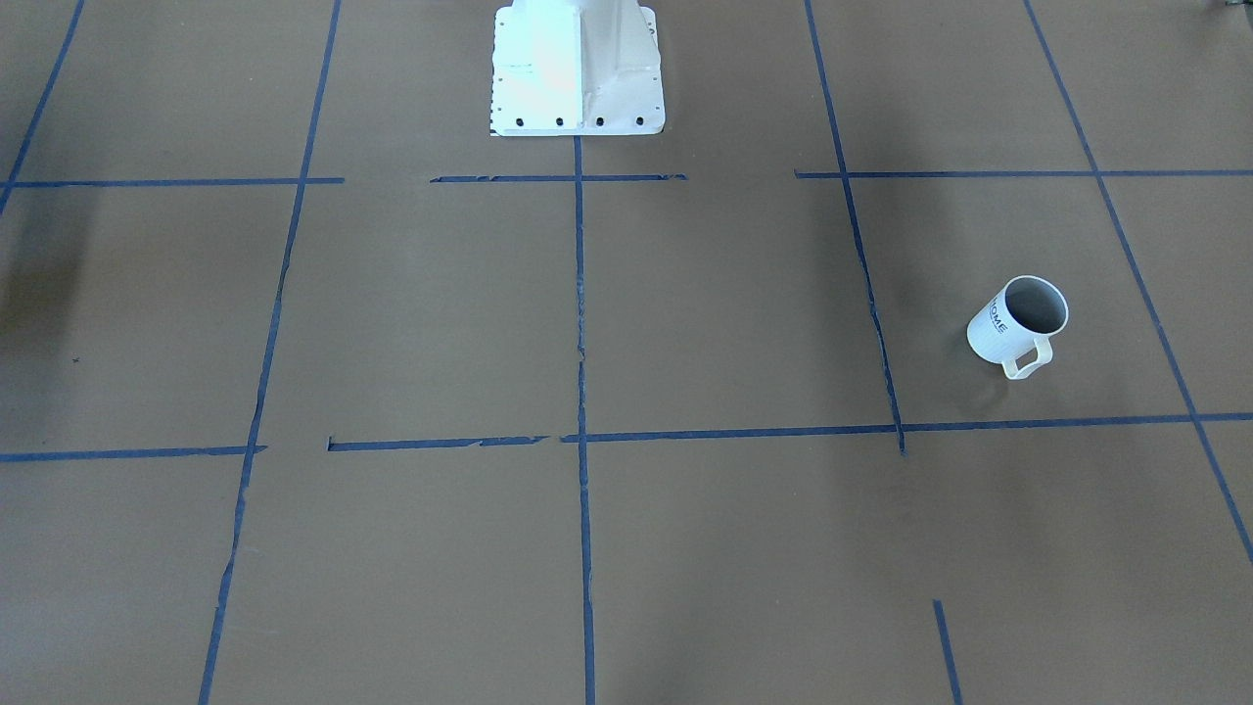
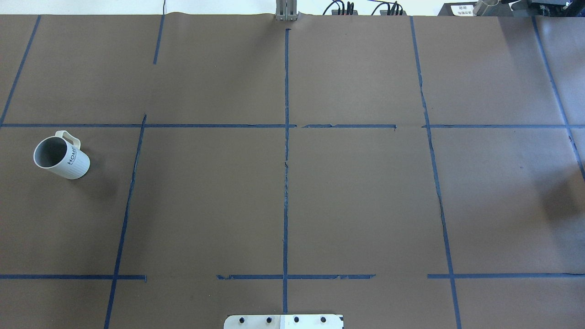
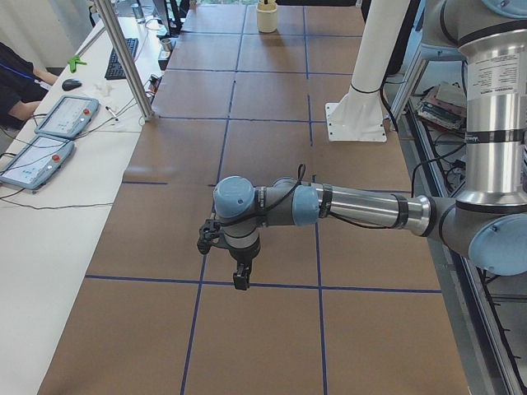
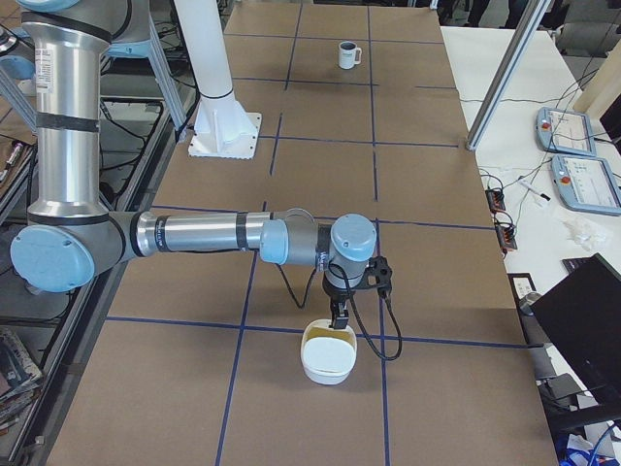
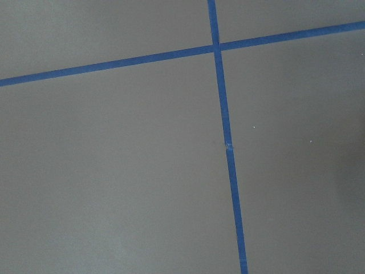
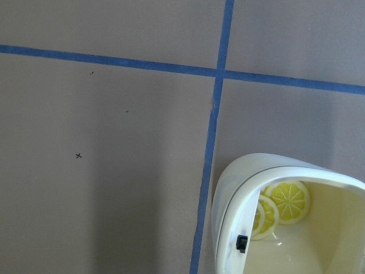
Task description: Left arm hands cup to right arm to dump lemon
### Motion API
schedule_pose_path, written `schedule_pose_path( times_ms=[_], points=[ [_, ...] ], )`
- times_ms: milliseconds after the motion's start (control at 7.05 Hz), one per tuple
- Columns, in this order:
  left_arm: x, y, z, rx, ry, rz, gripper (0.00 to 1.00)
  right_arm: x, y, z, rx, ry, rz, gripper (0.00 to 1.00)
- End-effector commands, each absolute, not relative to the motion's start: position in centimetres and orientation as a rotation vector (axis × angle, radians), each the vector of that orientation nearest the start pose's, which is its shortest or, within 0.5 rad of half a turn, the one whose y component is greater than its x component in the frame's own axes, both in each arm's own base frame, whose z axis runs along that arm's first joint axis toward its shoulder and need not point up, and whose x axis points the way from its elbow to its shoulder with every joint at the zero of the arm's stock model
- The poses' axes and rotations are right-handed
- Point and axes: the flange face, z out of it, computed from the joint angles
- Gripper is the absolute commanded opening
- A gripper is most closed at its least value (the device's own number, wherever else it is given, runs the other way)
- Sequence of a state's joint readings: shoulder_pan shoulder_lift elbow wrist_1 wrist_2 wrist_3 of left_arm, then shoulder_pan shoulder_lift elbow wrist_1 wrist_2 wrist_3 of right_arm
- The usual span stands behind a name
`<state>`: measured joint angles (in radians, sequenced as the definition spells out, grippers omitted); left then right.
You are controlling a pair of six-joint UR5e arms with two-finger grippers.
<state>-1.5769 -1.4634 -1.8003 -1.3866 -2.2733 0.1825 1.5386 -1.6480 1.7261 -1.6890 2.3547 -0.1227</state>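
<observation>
The cream "HOME" cup [image 1: 1015,325] stands upright on the brown table, on the robot's left side, its handle towards the operators. It also shows in the overhead view [image 2: 61,157] and far off in the exterior right view [image 4: 348,55]; its inside shows only grey. The left gripper [image 3: 240,282] points down over a tape crossing, apart from the cup; I cannot tell whether it is open. The right gripper [image 4: 340,320] hangs just over a cream bowl [image 4: 325,374]; I cannot tell its state. Lemon slices [image 6: 290,201] lie inside that bowl [image 6: 228,194].
The white robot base [image 1: 578,69] stands at the table's middle edge. Blue tape lines grid the table. A side bench with tablets [image 3: 49,132] and a metal post [image 3: 123,58] runs along the operators' side. An operator's arm [image 3: 20,82] rests there.
</observation>
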Motion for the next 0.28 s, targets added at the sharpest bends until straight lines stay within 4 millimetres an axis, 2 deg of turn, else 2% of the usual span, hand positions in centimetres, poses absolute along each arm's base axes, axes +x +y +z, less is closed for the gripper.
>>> schedule_pose_path(
  times_ms=[0,142],
  points=[
    [-7.16,-43.81,61.9,0.008,0.705,0.147,1.0,4.83,-45.64,63.0,-0.002,-0.785,-0.131,1.0],
    [-7.16,-43.81,61.9,0.008,0.705,0.147,1.0,4.84,-45.71,62.94,-0.001,-0.784,-0.132,1.0]
  ],
)
